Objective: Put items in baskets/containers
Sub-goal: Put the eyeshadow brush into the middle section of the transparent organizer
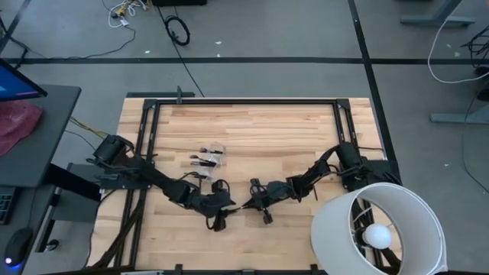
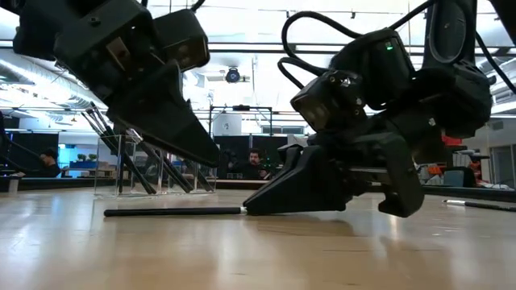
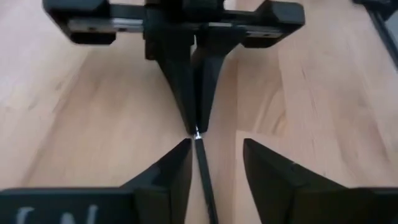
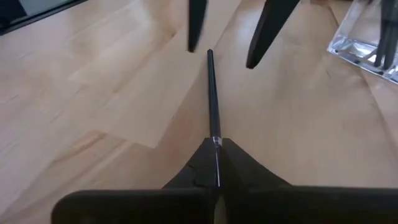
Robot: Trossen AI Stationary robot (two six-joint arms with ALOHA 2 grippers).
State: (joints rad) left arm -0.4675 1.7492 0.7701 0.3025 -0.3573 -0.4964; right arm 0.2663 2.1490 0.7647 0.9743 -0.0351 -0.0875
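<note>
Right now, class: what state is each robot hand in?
Left hand: open, straddling the thin dark makeup brush.
Right hand: shut on that brush's end.

This is a robotics lab or open workshop. A wooden tabletop (image 1: 252, 122) in a black metal frame stands on a grey floor marked with dark tape lines, with loose cables (image 1: 177, 29) trailing across it. Beyond it, the low view shows ceiling strip lights, more workbenches and seated people (image 2: 253, 163) at screens.
</note>
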